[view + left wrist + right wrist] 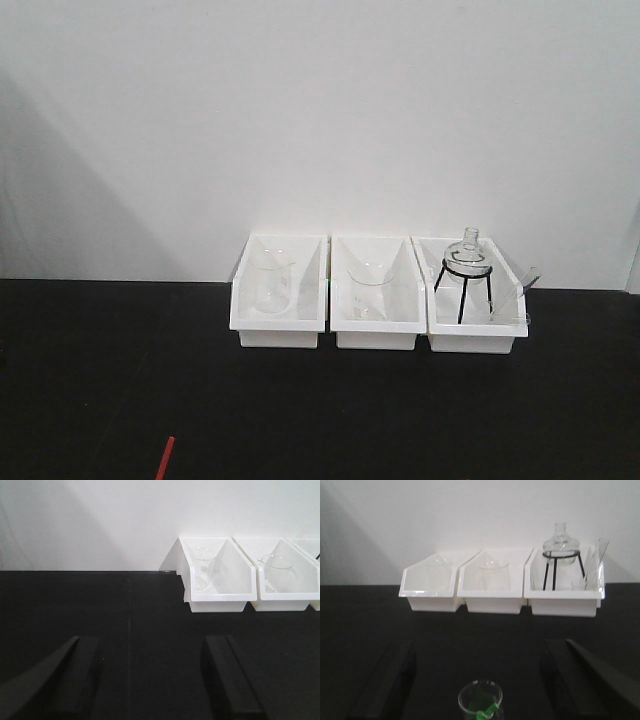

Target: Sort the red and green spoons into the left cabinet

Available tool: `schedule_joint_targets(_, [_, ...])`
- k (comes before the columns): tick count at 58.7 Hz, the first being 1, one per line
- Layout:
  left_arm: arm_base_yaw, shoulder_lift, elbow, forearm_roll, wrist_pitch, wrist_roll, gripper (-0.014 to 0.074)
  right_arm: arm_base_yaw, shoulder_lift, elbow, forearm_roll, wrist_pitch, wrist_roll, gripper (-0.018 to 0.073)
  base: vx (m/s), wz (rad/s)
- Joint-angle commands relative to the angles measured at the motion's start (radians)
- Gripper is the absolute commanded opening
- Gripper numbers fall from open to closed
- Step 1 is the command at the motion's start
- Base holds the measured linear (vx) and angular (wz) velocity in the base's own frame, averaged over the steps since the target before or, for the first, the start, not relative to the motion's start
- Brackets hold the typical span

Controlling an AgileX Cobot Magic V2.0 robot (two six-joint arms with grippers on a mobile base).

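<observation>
A green spoon (485,711) stands in a clear glass beaker (480,700) on the black table, low in the right wrist view, between the wide-apart fingers of my right gripper (477,680), which is open and empty. A red spoon tip (164,457) shows at the bottom left edge of the front view. The left white bin (278,290) holds a glass beaker; it also shows in the left wrist view (217,577). My left gripper (150,680) is open and empty over bare black table, well short of the bins.
Three white bins stand side by side against the white wall. The middle bin (375,295) holds a glass beaker. The right bin (475,300) holds a round flask on a black tripod (466,270) and glass rods.
</observation>
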Motion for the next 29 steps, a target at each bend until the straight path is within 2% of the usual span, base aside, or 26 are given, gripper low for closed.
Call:
schedule_joint_targets(1, [-0.003, -0.005, -0.037, -0.009, -0.074, -0.009, 0.0523, 0.001, 0.083, 0.016, 0.003, -0.212, 0.006, 0.0554, 0.0, 0.0])
schedule_joint_targets(6, [-0.003, -0.005, -0.037, -0.009, -0.069, -0.008, 0.0523, 0.001, 0.171, 0.021, -0.003, -0.281, 0.018, 0.0554, 0.0, 0.0])
schedule_joint_targets(7, [-0.003, -0.005, -0.037, -0.009, -0.06, -0.008, 0.0523, 0.001, 0.294, 0.021, -0.006, -0.392, 0.051, 0.0554, 0.0, 0.0])
schedule_joint_targets(17, [-0.003, -0.005, -0.037, -0.009, -0.051, -0.008, 0.0523, 0.001, 0.508, 0.021, -0.011, -0.567, 0.051, 0.0553, 0.0, 0.0])
schedule_joint_targets(29, [-0.003, -0.005, -0.037, -0.009, -0.051, -0.008, 0.0523, 0.001, 0.707, -0.03, -0.063, -0.566, 0.036, 0.0553, 0.0, 0.0])
